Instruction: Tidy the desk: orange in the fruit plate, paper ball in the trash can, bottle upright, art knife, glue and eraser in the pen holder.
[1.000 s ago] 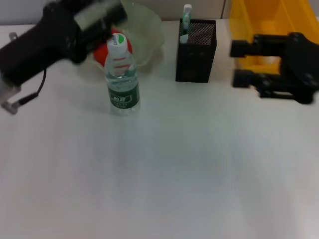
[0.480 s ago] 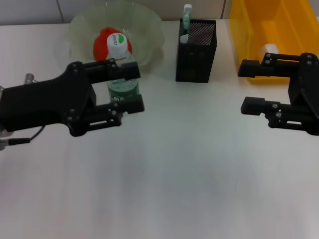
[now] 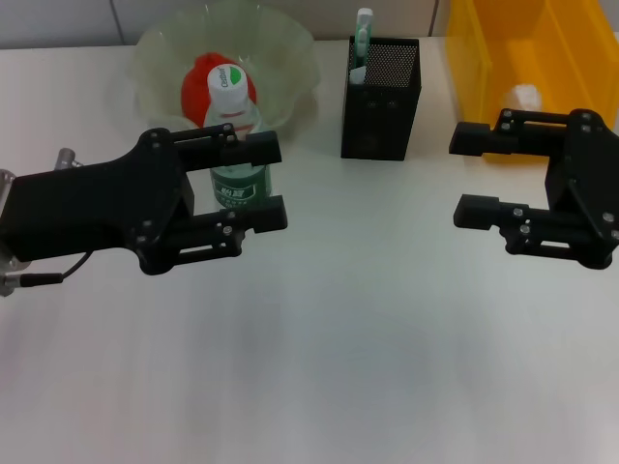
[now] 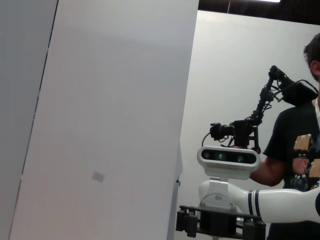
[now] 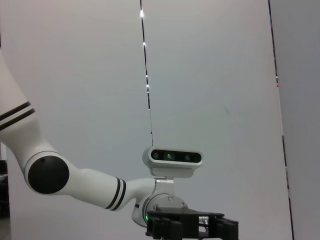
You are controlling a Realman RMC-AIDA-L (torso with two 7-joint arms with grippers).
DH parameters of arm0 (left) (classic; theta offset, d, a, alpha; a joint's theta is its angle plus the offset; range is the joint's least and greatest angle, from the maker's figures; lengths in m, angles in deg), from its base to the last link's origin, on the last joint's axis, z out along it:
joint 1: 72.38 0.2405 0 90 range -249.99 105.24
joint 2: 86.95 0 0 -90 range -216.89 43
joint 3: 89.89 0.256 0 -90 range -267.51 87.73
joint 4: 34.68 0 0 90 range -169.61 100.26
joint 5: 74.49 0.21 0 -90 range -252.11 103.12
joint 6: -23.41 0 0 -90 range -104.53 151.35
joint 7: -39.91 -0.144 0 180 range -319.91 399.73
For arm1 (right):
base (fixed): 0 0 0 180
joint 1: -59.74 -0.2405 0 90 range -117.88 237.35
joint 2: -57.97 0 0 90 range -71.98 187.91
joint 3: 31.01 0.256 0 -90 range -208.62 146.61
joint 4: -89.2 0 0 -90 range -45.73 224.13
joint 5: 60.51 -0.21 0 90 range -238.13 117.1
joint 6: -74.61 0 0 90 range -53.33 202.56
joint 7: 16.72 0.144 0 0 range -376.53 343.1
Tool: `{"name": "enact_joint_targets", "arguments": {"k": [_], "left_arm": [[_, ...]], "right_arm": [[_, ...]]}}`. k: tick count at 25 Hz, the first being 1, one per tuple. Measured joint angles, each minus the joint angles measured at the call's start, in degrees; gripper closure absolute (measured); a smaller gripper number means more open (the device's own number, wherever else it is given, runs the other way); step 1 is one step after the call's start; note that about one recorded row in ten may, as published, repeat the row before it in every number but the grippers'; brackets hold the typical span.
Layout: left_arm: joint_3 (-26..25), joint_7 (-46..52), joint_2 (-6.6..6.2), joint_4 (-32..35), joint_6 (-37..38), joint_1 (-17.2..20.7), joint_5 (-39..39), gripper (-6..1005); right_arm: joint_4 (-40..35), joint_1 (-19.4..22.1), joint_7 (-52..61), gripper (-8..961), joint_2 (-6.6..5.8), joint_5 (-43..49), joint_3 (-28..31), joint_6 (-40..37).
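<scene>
The orange (image 3: 196, 83) lies in the glass fruit plate (image 3: 290, 48) at the back left. Just in front stands the bottle (image 3: 233, 108), upright, its lower part hidden behind my left gripper (image 3: 267, 182), which hovers open and empty and points right. The black mesh pen holder (image 3: 380, 97) has a green-and-white stick (image 3: 362, 32) poking out; the art knife, glue and eraser cannot be told apart inside. A white paper ball (image 3: 525, 95) rests in the yellow trash can (image 3: 503, 48). My right gripper (image 3: 466, 174) hangs open and empty, pointing left.
The white desk (image 3: 348, 338) stretches bare in front of both grippers. The left wrist view shows a wall, a person (image 4: 295, 165) and the other arm's wrist camera (image 4: 229, 157). The right wrist view shows the left arm (image 5: 75, 180) against a wall.
The left arm has swung from over the fruit plate down in front of the bottle. The right arm has come forward from the trash can. Both now face each other.
</scene>
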Motion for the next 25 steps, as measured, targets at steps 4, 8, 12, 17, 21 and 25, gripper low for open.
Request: {"name": "enact_joint_targets", "arguments": {"k": [4, 8, 12, 17, 21, 25], "left_arm": [[-0.3, -0.2, -0.02, 0.0, 0.1, 0.3, 0.0, 370], [-0.4, 0.1, 0.12, 0.0, 0.2, 0.3, 0.0, 370], [-0.4, 0.2, 0.30, -0.1, 0.2, -0.3, 0.0, 370], [-0.5, 1.3, 0.07, 0.0, 0.2, -1.0, 0.0, 370], [-0.5, 1.2, 0.49, 0.0, 0.3, -0.6, 0.0, 370], [-0.5, 1.0, 0.54, 0.0, 0.2, -0.9, -0.3, 372]], "right_arm": [[2.8, -0.3, -2.4, 339, 0.13, 0.0, 0.0, 0.0], [5.6, -1.7, -4.1, 338, 0.17, 0.1, 0.0, 0.1], [5.8, -1.7, -5.3, 338, 0.17, 0.2, 0.1, 0.1], [6.6, -1.7, -6.5, 339, 0.16, 0.2, 0.1, 0.9], [6.9, -1.6, -6.8, 339, 0.16, 0.1, 0.2, 1.6], [7.1, -1.4, -6.9, 338, 0.16, -0.3, 0.2, 1.7]]}}
